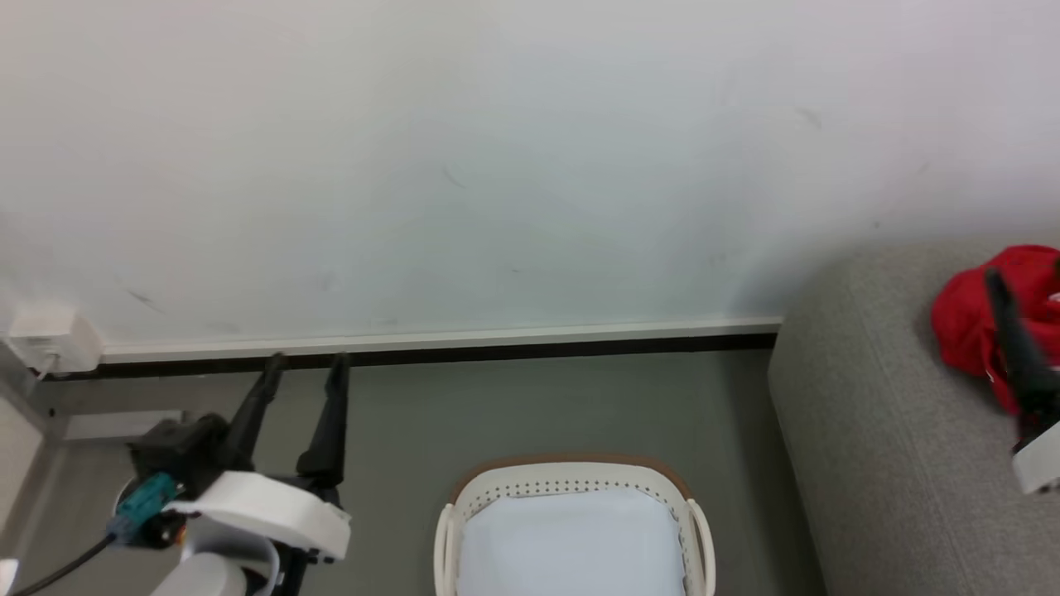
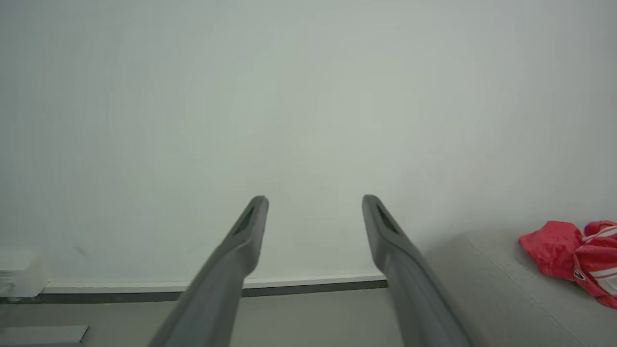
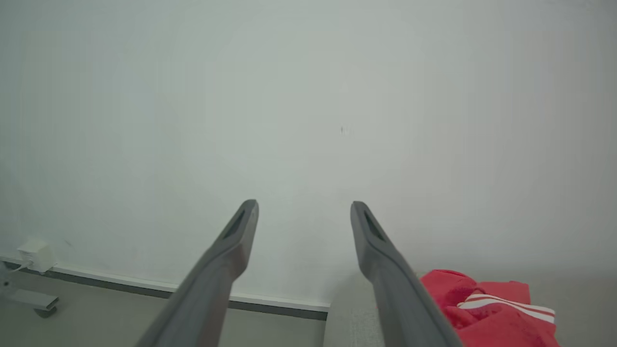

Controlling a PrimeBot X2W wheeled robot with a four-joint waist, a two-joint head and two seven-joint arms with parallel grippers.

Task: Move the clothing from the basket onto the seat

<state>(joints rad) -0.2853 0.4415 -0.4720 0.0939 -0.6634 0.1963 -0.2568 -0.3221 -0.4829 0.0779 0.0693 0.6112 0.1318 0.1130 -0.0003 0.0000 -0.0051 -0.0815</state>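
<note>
Both spread and empty, left claw [image 1: 307,360] and right claw [image 3: 303,207]; withdrawing, the right could snag the red jersey [image 3: 482,308] off the sofa [image 1: 869,430].

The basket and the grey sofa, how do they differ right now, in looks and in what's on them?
The basket is cream-white perforated plastic with a brown rim; the sofa is grey woven fabric. The basket shows a plain pale sheet inside; the sofa carries the red clothing. The basket is far smaller than the sofa. Both stand on the grey floor near the white wall.
</note>
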